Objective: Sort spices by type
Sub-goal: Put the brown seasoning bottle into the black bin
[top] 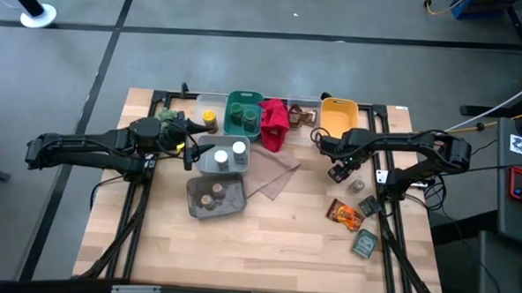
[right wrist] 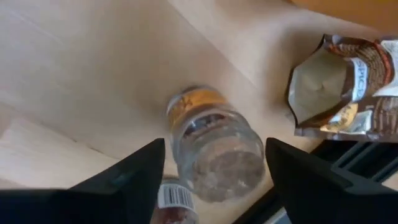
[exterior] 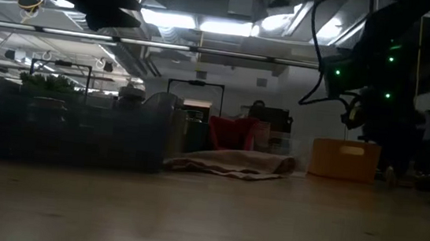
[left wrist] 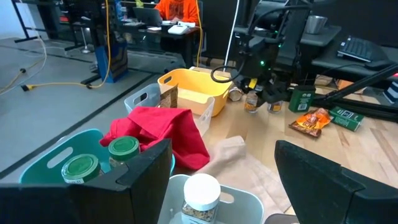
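Note:
My left gripper (top: 190,152) (left wrist: 222,149) is open, hovering at the left end of a grey bin (top: 209,165) that holds white-lidded jars (top: 230,154) (left wrist: 200,193). My right gripper (top: 339,172) (right wrist: 214,146) is open and points down. Its fingers stand on either side of a clear jar with an orange label (right wrist: 214,149) without touching it, and a second jar (right wrist: 175,200) shows just beside it. Green-lidded jars (top: 241,116) (left wrist: 102,158) sit in a teal bin. Tan-lidded jars (top: 211,196) rest in a grey tray. An orange packet (top: 346,214) and a green packet (top: 365,244) lie flat on the table.
A red cloth (top: 273,122) drapes between the teal bin and a yellow bin (top: 339,115). A tan cloth (top: 273,175) lies mid-table. A yellow-lidded jar (top: 209,119) and a green plant (top: 167,116) stand near the far edge. A brown opened packet (right wrist: 345,87) lies by my right gripper.

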You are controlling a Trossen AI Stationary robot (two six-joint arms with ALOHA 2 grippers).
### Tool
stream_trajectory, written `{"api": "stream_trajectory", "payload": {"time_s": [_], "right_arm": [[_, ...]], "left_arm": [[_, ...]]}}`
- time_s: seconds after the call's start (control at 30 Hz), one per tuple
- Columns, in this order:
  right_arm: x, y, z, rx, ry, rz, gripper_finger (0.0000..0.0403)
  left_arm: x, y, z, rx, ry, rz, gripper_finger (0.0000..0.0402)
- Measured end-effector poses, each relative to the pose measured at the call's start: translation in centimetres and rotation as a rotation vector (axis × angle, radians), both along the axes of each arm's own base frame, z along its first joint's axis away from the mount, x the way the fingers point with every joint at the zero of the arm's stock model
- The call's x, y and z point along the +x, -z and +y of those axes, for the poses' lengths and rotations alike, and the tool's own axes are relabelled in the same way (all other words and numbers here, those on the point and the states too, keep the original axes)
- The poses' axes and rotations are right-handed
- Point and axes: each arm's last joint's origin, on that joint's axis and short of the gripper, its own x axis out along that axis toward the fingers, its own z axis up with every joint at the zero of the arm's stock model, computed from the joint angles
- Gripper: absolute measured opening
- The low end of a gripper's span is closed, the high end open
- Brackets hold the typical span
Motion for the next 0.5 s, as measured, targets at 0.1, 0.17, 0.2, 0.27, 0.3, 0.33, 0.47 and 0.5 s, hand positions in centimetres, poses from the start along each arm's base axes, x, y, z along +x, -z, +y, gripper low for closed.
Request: {"api": "stream_trajectory", "payload": {"time_s": [0.1,0.17,0.2,0.27,0.3,0.33,0.47,0.5], "right_arm": [[0.0,0.0,0.0,-0.001,-0.001,-0.002,0.0231],[0.0,0.0,0.0,-0.001,-0.002,-0.006,0.0203],[0.1,0.0,0.0,0.001,-0.002,-0.009,0.0192],[0.1,-0.1,0.0,0.004,-0.002,-0.014,0.0186],[0.1,-0.1,0.0,0.008,-0.001,-0.016,0.0186],[0.2,-0.2,0.0,0.018,0.001,-0.021,0.0186],[1.3,-1.0,-0.1,0.082,0.013,-0.111,0.0185],[1.6,-1.3,-0.1,0.104,0.015,-0.133,0.0187]], "left_arm": [[0.0,0.0,0.0,-0.001,0.0,0.0,0.0269],[0.0,0.0,0.0,-0.001,0.0,0.0,0.0269],[0.0,0.0,0.0,-0.001,0.0,0.0,0.0269],[0.0,0.0,0.0,-0.001,0.0,0.0,0.0269],[0.0,0.0,0.0,-0.001,0.0,-0.001,0.0269],[0.0,0.0,0.0,-0.001,0.0,0.0,0.0269],[0.0,0.0,0.0,-0.001,0.0,-0.001,0.0269],[0.0,0.0,0.0,-0.001,0.0,0.0,0.0269]]}}
